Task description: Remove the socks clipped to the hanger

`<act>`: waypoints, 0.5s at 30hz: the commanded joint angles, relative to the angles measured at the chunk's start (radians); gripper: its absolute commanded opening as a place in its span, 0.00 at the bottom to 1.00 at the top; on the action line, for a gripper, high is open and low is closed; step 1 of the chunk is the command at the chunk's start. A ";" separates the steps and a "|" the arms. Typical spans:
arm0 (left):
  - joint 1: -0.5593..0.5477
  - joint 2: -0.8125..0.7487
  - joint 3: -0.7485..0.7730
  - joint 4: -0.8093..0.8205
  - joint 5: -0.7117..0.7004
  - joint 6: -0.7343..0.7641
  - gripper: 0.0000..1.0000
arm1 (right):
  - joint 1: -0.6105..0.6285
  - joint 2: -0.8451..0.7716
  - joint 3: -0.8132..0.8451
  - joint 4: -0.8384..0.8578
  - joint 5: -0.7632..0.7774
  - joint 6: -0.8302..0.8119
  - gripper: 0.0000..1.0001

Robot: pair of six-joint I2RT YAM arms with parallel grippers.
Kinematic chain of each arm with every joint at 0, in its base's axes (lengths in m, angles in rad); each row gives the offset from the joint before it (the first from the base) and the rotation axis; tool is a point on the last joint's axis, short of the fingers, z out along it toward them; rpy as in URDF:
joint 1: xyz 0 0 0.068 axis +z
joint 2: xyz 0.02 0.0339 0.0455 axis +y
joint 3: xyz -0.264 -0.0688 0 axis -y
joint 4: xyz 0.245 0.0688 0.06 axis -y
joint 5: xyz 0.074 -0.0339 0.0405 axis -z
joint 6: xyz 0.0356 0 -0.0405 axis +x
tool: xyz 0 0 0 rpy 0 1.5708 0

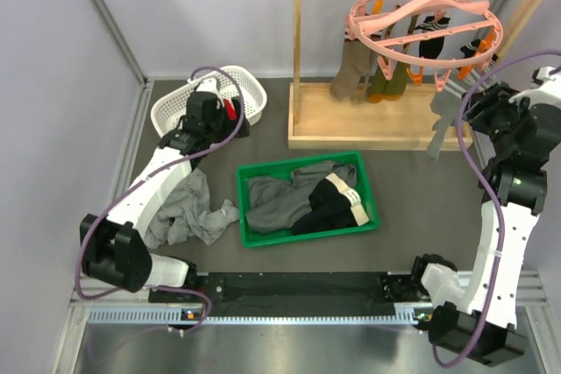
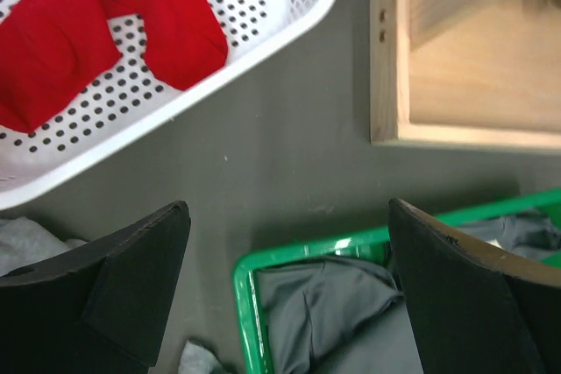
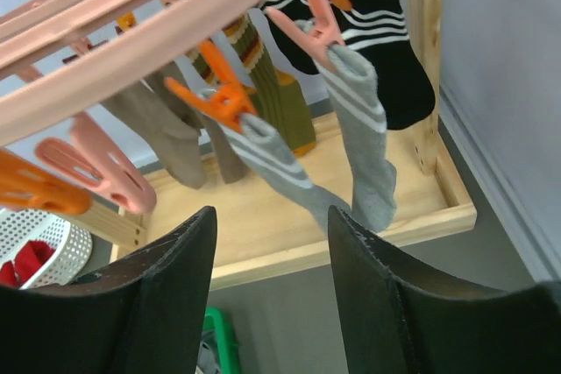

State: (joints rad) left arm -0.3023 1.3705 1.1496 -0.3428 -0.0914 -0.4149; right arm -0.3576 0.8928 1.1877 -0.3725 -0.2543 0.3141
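The pink round hanger (image 1: 421,19) hangs by its hook from the wooden rack. Tan-brown (image 1: 351,72), olive (image 1: 394,76), black striped (image 1: 431,37) and orange-black (image 1: 478,45) socks are clipped to it, and grey socks (image 1: 443,120) hang at its near side. In the right wrist view two grey striped socks (image 3: 364,137) dangle from pink and orange clips just beyond my open, empty right gripper (image 3: 272,225). Red socks (image 2: 114,15) lie in the white basket (image 2: 263,32). My left gripper (image 2: 289,234) is open and empty, beside the basket.
A green bin (image 1: 254,216) at the table's middle holds larger grey and black garments with a cream band. A loose grey cloth pile (image 1: 184,208) lies left of it. The wooden rack's base (image 1: 377,120) stands at the back right. Walls close in on both sides.
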 commanded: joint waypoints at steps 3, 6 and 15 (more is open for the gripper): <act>-0.060 -0.088 -0.070 0.082 -0.002 0.076 0.99 | -0.151 0.067 -0.054 0.216 -0.343 0.051 0.59; -0.075 -0.077 -0.073 0.080 0.004 0.082 0.99 | -0.162 0.089 -0.085 0.294 -0.402 0.039 0.59; -0.078 -0.080 -0.068 0.077 0.025 0.087 0.99 | -0.162 0.133 -0.172 0.419 -0.364 -0.052 0.59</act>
State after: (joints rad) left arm -0.3786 1.3071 1.0840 -0.3157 -0.0753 -0.3431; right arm -0.5117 1.0039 1.0248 -0.0723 -0.6010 0.3103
